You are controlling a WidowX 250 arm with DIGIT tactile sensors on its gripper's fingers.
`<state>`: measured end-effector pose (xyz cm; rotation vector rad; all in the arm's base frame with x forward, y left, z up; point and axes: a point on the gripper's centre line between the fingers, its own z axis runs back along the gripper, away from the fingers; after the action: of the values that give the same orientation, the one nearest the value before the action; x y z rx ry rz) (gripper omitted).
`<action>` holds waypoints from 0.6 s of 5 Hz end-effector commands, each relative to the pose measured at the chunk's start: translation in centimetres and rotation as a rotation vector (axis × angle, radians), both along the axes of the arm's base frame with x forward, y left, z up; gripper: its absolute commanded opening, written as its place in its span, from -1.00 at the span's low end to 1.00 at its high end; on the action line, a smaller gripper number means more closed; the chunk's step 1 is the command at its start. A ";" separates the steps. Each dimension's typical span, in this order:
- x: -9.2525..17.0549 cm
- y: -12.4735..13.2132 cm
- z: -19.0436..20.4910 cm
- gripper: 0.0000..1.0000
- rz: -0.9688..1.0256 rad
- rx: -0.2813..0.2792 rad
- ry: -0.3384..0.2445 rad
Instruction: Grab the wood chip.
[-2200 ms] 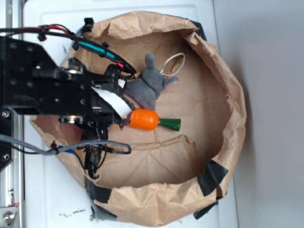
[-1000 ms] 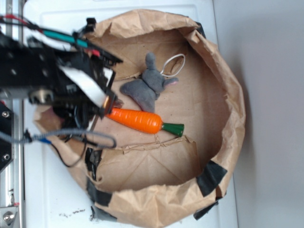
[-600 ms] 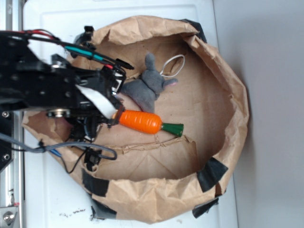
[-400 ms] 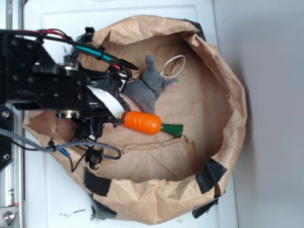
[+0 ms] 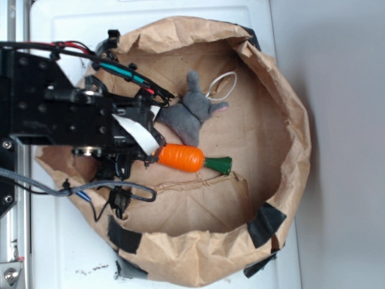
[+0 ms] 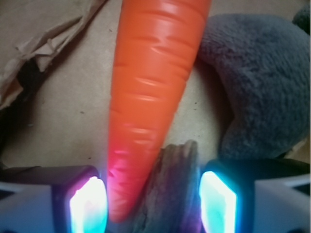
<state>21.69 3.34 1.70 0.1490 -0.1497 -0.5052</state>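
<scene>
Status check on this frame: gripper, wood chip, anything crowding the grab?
Gripper open, low over the bag floor. Wood chip between the fingers, not gripped. Carrot tip also between them, beside the chip; plush rabbit close by.

We read this as a robot lab bench: a black arm with exposed cabling and a metal rail sits on a white tabletop. A brown paper bag, rolled down and patched with black tape, serves as an improvised pen for toy props.
</scene>
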 end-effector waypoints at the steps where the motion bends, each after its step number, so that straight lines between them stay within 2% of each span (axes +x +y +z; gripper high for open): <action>1: -0.3 -0.6 0.4 -1.00 -0.007 0.002 -0.038; 3: -0.4 -0.3 0.9 -1.00 0.001 0.004 -0.061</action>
<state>21.29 3.14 2.24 0.1573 -0.1878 -0.5085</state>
